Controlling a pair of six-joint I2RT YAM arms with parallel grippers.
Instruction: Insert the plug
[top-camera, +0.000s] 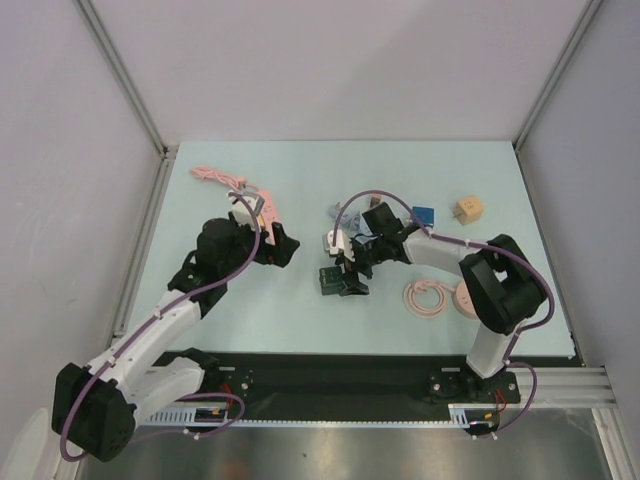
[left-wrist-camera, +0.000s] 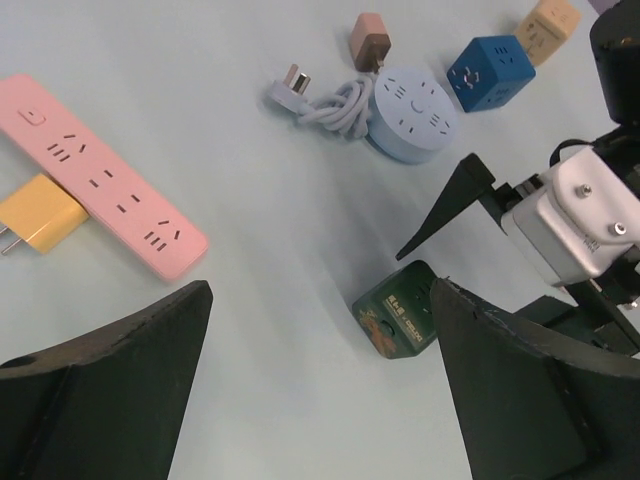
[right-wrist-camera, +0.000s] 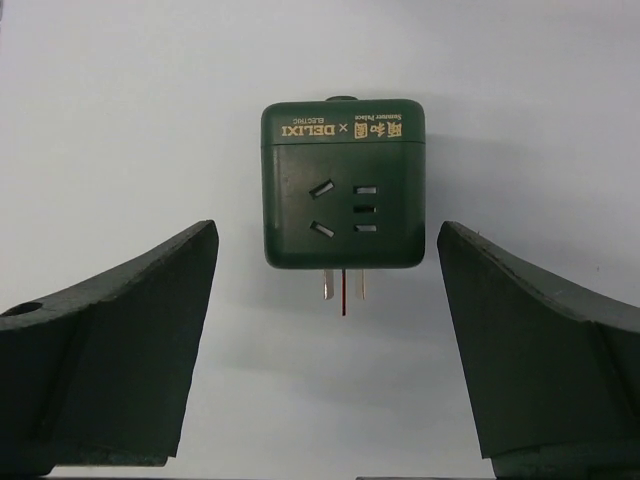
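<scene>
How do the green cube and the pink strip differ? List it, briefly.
Colour: the green cube is dark green; the pink strip is pale pink.
Shape: the green cube is a compact block, the pink strip a long flat bar.
Sockets: the cube's face shows one cluster of holes, the strip several clusters in a row.
Prongs stick out of the cube; none show on the strip.
Both carry socket holes and lie on the table.

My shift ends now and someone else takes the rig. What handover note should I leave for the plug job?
Left gripper: open, empty, above the table.
Right gripper: open, empty, straddling the green adapter without touching it.
The adapter lies on the table, prongs free.
Pink power strip lies apart, at the left.
Done: nothing plugged in yet.
To do: grasp, carry, insert.
</scene>
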